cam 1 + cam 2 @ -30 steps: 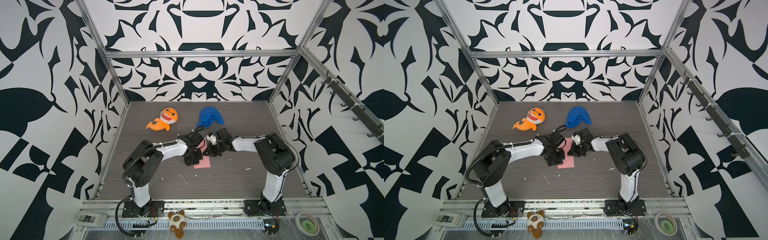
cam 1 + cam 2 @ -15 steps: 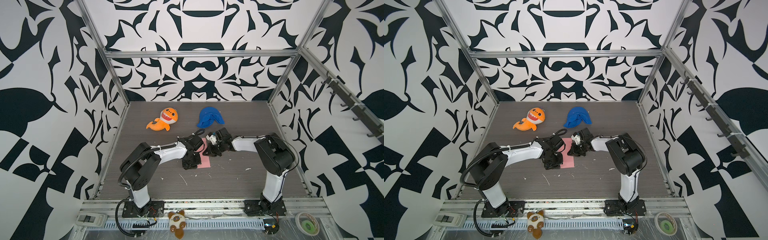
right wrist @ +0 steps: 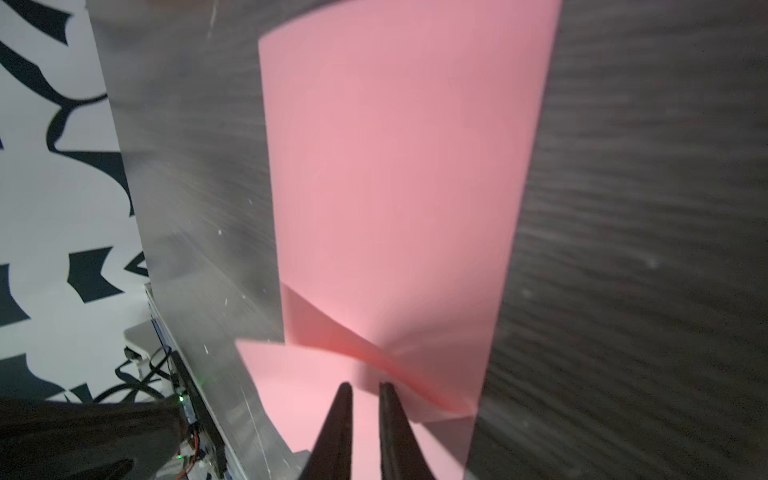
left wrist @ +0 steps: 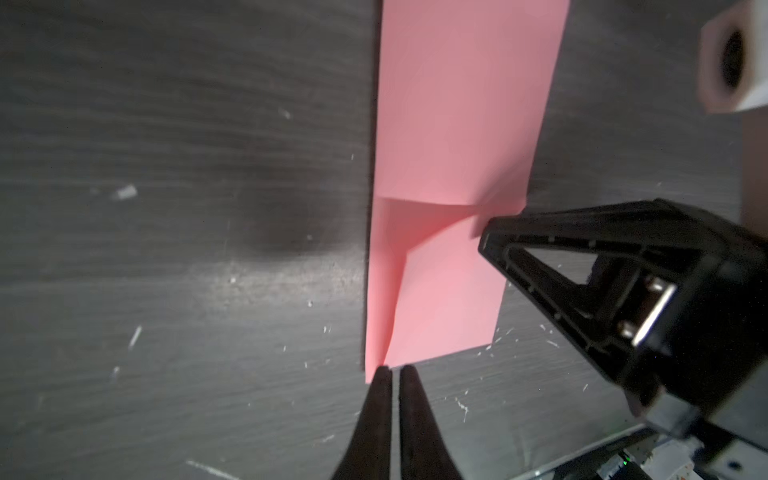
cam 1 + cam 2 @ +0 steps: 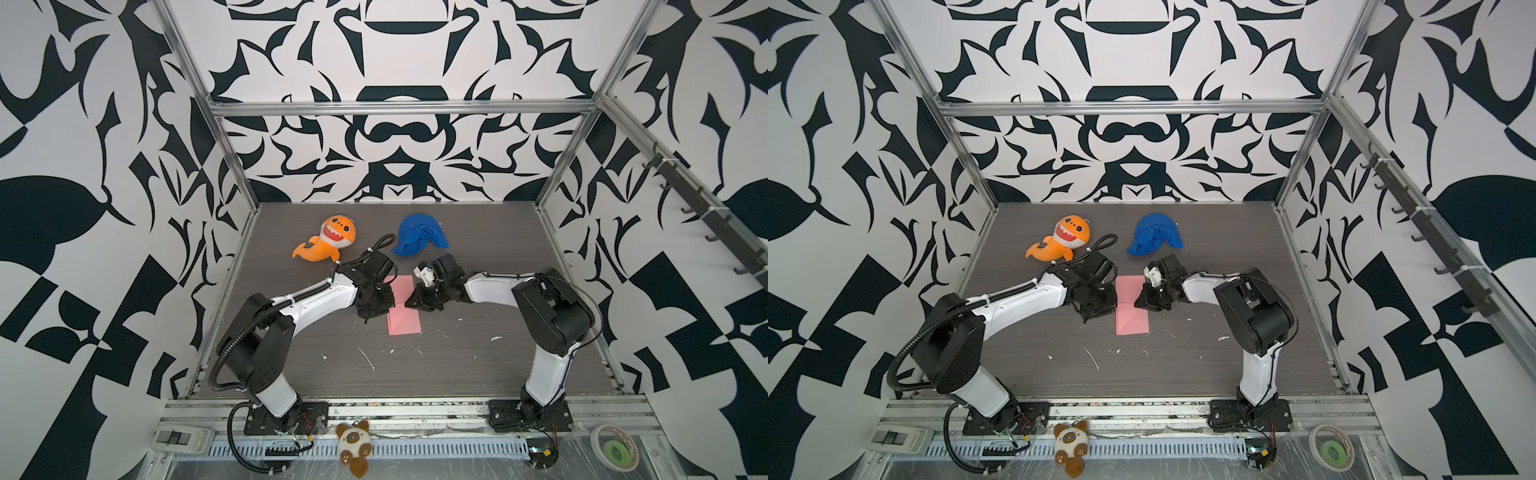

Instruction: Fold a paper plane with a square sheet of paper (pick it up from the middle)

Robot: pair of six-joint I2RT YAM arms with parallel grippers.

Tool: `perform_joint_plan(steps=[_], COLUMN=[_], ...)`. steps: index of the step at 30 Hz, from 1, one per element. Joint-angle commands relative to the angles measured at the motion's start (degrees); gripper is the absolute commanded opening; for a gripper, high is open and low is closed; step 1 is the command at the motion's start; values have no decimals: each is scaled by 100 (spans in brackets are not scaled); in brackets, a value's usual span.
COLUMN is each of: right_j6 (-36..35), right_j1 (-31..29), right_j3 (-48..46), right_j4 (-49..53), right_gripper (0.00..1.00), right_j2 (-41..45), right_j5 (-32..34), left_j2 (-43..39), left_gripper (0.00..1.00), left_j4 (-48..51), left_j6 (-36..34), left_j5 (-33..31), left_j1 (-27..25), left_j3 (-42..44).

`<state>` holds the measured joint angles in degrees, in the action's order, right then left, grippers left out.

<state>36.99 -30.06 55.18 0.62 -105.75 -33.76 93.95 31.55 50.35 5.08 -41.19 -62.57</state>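
Note:
The square sheet of paper [image 5: 404, 316] is pink and folded into a narrow strip, lying flat mid-table in both top views [image 5: 1132, 313]. One diagonal flap stands slightly raised on it [image 4: 419, 237]. My left gripper [image 5: 380, 305] is raised above the table at the strip's left edge. In the left wrist view its jaws [image 4: 395, 370] stand a thin slit apart at the paper's corner, holding nothing. My right gripper [image 5: 415, 300] rests at the strip's right edge, its tip [image 4: 485, 239] touching the paper. Its jaws [image 3: 365, 388] are slightly open over the pink sheet [image 3: 395, 166], empty. No paper plane shows.
An orange shark plush [image 5: 330, 243] and a blue cloth lump [image 5: 419, 239] lie behind the grippers. Small white scraps [image 5: 365, 357] dot the dark table. On the front rail are a small brown plush [image 5: 353, 446], a tape roll [image 5: 614, 451] and a white box [image 5: 183, 436].
Both grippers' jaws have parted slightly from shut. The left gripper has drawn back a little to the left, uncovering more of the pink strip. The right arm has barely moved.

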Motion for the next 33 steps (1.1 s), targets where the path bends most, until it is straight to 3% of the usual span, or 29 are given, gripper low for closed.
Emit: perform_joint_plan(steps=[1, 6, 17, 26, 33], right_j6=[232, 469, 737, 792, 829], right_j1=[71, 237, 264, 264, 264], right_j3=[-174, -625, -902, -899, -945], right_j4=[-309, -552, -817, -855, -905], right_gripper=[26, 37, 41, 44, 46], right_j2=[519, 750, 714, 683, 686], right_j5=[341, 484, 411, 398, 379], left_j2=[245, 655, 71, -67, 492], left_gripper=[14, 14, 15, 23, 16], left_j4=[-346, -633, -564, -1217, -1131], left_j6=[-26, -72, -237, -114, 25], left_j5=[-52, 145, -476, 106, 199], left_j1=[1, 23, 14, -244, -311], left_j3=[-212, -430, -186, -4, -66])
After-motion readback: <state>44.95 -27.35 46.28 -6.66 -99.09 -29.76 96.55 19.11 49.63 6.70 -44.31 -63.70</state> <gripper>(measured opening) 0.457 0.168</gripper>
